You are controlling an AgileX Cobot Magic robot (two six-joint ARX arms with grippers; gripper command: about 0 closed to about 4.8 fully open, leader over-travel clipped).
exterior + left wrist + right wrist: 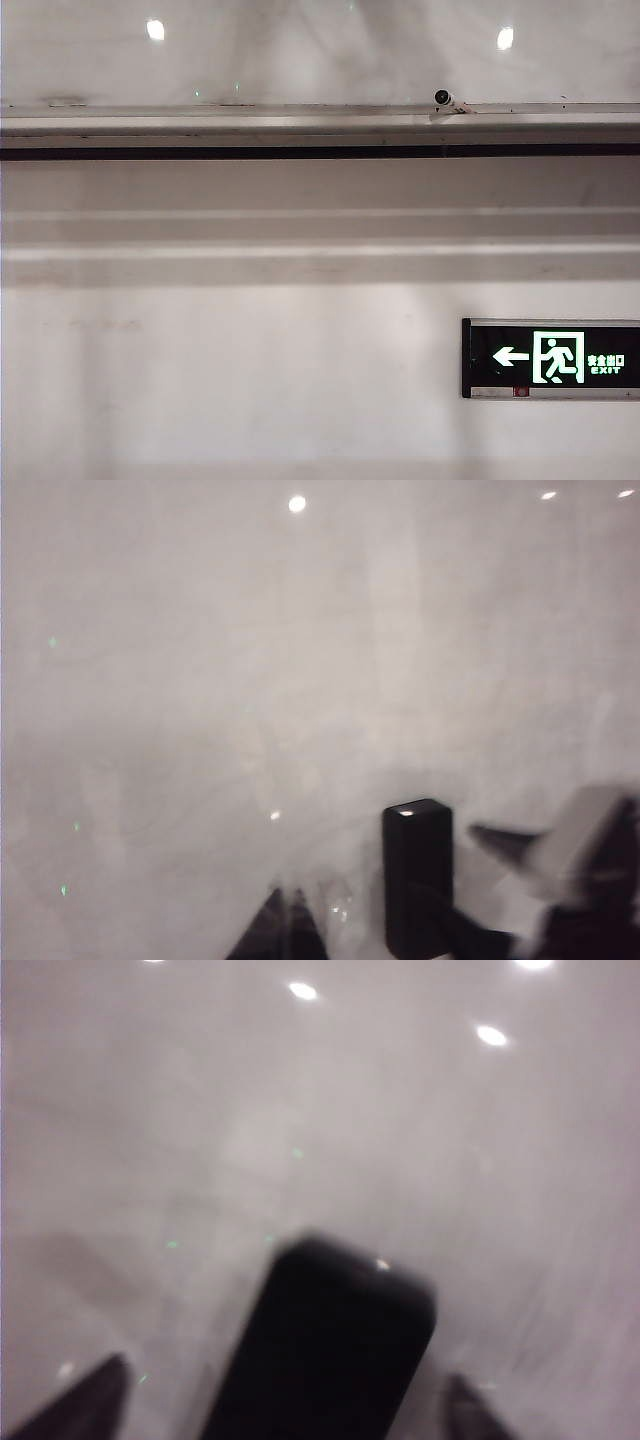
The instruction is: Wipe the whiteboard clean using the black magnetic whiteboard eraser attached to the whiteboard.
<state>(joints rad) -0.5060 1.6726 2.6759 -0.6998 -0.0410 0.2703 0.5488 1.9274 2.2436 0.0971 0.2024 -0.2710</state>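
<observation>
Glossy whiteboard [320, 50] fills the upper part of the exterior view, with two round light spots reflected in it and its pale metal rail [250, 118] running across just below. Under the rail come the matte wall [250, 400] and a lit green exit sign [550, 358]. Neither of my grippers is in this view.

From the left wrist, my left gripper [287, 925] hangs close to the smeared board, its dark tips pressed together on nothing. The black eraser [418, 875] stands upright on the board just beside it. My right arm [585, 865] is a blur on the eraser's far side.

From the right wrist, my right gripper [280, 1405] is spread wide, one finger on each side of the eraser. A gap of board shows at both, so nothing is grasped.
</observation>
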